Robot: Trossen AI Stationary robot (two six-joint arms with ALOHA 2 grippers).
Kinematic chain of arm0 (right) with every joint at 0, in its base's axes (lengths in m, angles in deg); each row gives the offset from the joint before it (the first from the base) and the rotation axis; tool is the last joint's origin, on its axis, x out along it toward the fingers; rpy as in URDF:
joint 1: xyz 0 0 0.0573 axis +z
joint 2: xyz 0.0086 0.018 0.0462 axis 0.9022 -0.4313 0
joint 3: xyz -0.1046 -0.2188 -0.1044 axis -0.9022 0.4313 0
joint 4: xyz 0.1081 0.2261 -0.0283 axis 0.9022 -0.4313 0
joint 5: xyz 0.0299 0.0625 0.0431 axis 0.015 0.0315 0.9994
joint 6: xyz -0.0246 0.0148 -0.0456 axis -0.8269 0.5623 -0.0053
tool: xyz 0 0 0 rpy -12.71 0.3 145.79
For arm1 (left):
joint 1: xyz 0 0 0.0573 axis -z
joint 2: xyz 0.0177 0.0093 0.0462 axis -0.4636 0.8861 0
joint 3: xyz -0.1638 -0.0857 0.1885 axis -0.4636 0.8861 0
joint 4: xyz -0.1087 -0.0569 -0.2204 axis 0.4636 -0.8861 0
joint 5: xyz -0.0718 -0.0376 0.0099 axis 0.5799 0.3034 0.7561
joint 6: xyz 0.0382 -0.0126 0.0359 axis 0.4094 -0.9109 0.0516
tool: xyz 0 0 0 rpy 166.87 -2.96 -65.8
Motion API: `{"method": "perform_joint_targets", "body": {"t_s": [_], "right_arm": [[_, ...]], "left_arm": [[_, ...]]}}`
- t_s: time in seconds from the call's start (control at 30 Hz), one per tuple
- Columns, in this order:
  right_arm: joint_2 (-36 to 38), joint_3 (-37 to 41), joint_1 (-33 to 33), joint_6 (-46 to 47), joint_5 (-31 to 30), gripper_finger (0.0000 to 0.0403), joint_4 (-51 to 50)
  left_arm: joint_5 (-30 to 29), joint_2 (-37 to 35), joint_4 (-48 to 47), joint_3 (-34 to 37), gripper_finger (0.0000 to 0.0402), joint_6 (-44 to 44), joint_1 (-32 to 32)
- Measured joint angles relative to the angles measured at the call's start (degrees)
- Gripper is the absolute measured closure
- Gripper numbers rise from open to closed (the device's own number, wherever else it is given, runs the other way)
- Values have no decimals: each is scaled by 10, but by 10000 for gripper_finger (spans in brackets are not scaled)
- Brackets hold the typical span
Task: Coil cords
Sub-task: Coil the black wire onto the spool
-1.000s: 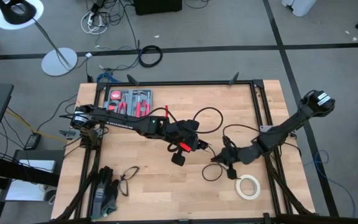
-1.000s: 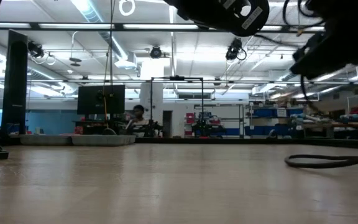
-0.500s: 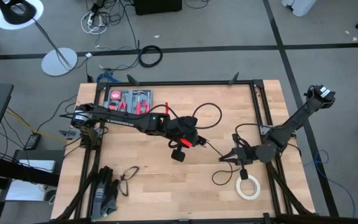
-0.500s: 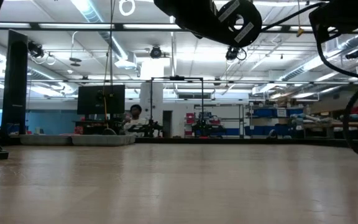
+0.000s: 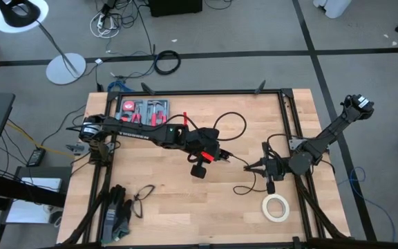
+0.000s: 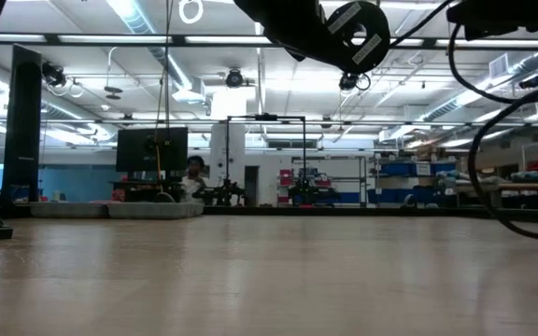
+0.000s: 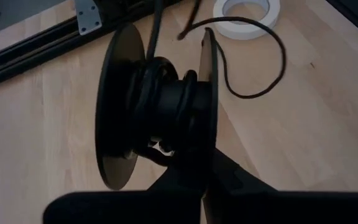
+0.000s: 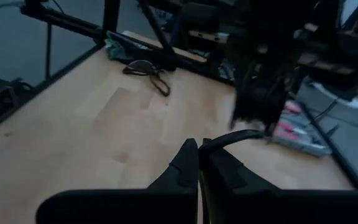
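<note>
Cord (image 5: 240, 155): thin, black, limp, judged light; best pinched along free length, guided under slight tension.

Left gripper (image 5: 200, 164) closed on black spool (image 7: 157, 112), held above mid-table; several turns wound on hub.

Right gripper (image 5: 254, 167) closed, cord pinched between fingers, near tape roll (image 5: 276, 206). Cord end probably loose beyond.

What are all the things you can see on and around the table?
cord: one, thin black, looping across the table's middle between the grippers
spool: one, black, cord wound on it, in the left gripper
tape roll: one, cream-white, near the table's right front
tool tray: one, red-handled tools, back left
glasses: one, dark, front left
floor lamp: one, white, beyond the table
left gripper: shut on spool, mid-table
right gripper: shut on cord, right of centre
</note>
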Motion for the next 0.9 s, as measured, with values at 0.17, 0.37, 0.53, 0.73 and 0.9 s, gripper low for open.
{"method": "perform_joint_targets", "body": {"t_s": [0.17,0.37,0.53,0.73,0.9], "right_arm": [[19,0,-27,-20,26,399,10],[15,-35,-68,-16,132,400,15],[-11,-90,-112,-18,227,401,-31],[-44,-143,-167,-33,306,401,-56],[-74,-173,-211,-49,340,401,-56]], "left_arm": [[5,0,0,0,402,-4,4],[6,0,11,0,402,-14,5],[10,0,21,0,402,-14,5],[10,0,22,1,402,-15,5],[9,0,26,1,402,-25,5]]}}
